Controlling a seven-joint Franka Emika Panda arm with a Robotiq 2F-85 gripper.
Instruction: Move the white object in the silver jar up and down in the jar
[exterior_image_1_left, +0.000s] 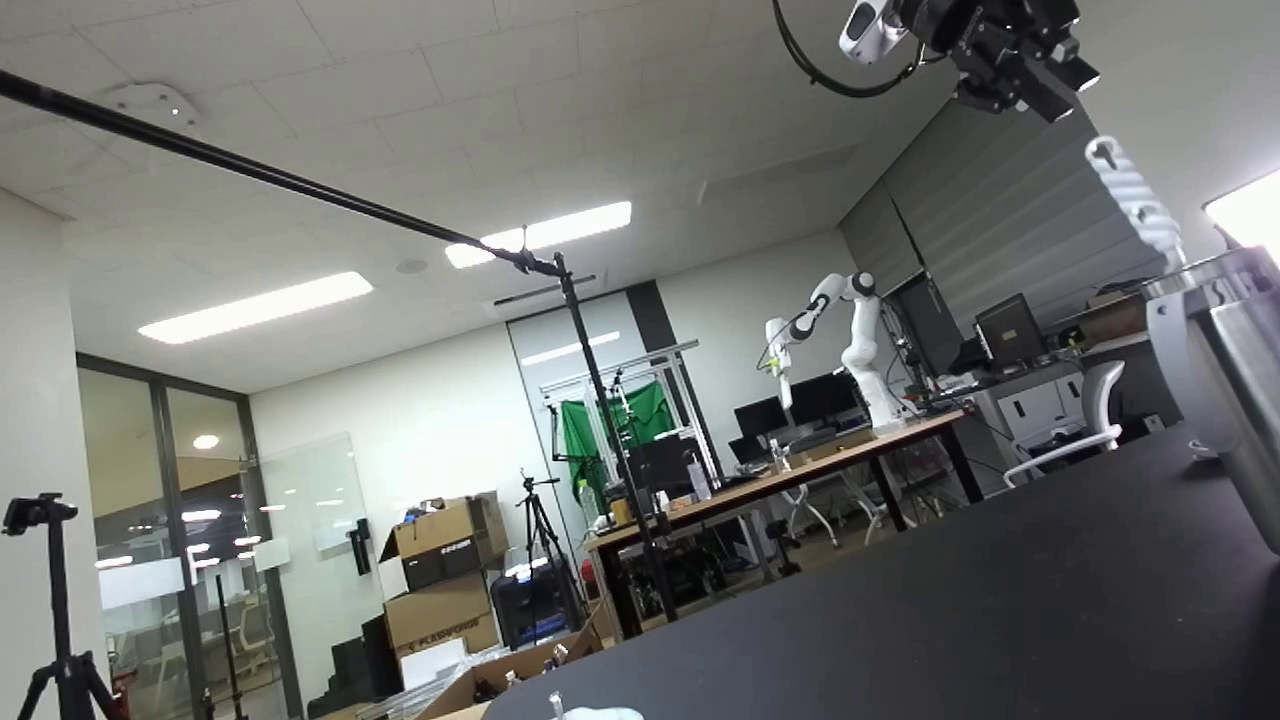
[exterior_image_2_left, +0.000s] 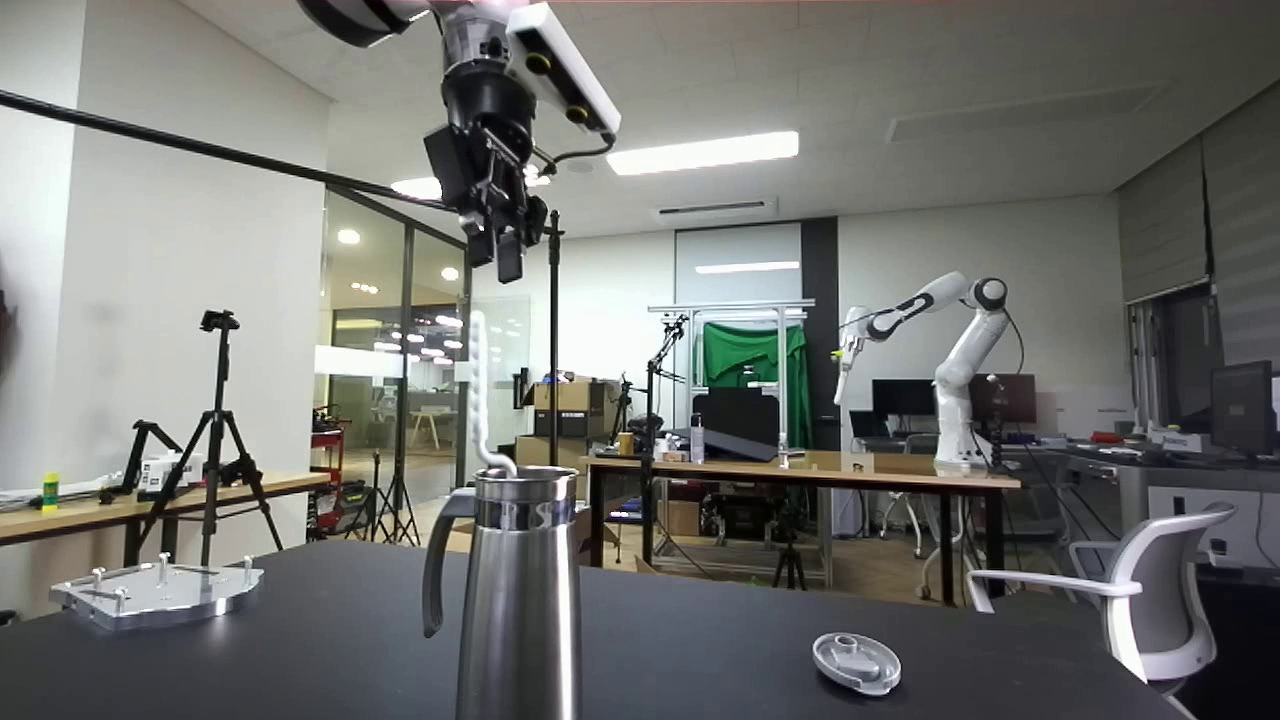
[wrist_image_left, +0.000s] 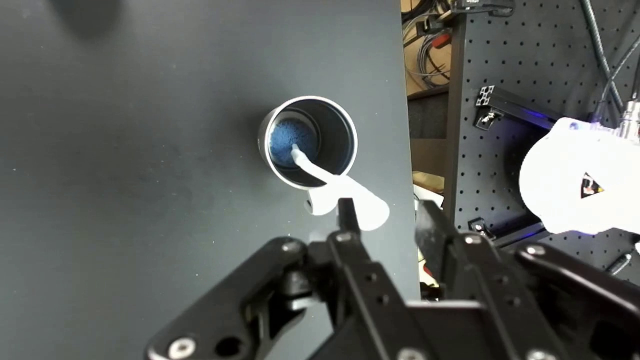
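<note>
White object (exterior_image_2_left: 477, 395) leans in the silver jar (exterior_image_2_left: 522, 610), its ribbed, wavy upper part rising well above the rim, with a bend just over the mouth. In both exterior views I see it slant out on the same side as the jar's handle (exterior_image_2_left: 432, 575). Through the wrist view I can follow its thin end down inside, where the tip shows against a blue, grainy patch (wrist_image_left: 290, 131) at the bottom; whether the two touch, I cannot tell. My fingers (wrist_image_left: 348, 220) are spread, a clear gap between them, and in both exterior views they hang just above its top, apart from it. The jar stands upright on the dark bench (exterior_image_2_left: 720, 640), near its edge in the wrist view. On the same bench, in an exterior view, I have a round clear disc (exterior_image_2_left: 857, 665) with a raised knob to one side of the jar and a clear plate (exterior_image_2_left: 155, 595) with short pegs to the other. Beyond it I make out a white office chair (exterior_image_2_left: 1165, 590) and, well back in the room, another white robot arm (exterior_image_2_left: 965, 355) on a wooden-topped desk (exterior_image_2_left: 890, 470), with a green cloth (exterior_image_2_left: 728, 355) hanging nearby.
</note>
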